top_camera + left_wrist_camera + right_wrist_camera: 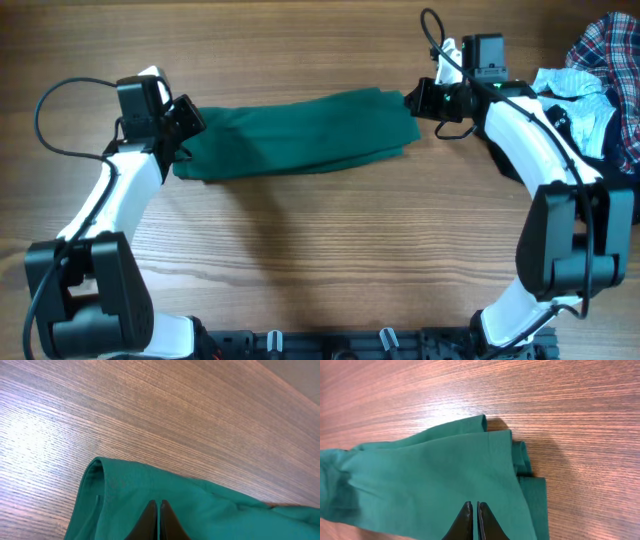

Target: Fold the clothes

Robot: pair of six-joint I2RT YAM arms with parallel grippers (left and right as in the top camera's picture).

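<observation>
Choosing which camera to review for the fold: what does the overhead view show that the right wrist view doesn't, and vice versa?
Only overhead: the left tool at the far end of the green garment, and the plaid shirt heaped at the right edge of the table. Only right wrist: the garment's layered end folds up close, beside the shut right tool. Both: the green garment on the wooden table.

This looks like a robotics lab bench. A left arm (pixel 110 200) and a right arm (pixel 530 140), both white and black, rise from a black rail (pixel 340 345) along the near edge of a wood-grain table (pixel 300 260). A loose cable (pixel 45 120) loops by the left edge, and garments (pixel 600 70) lie heaped at the far right corner.
</observation>
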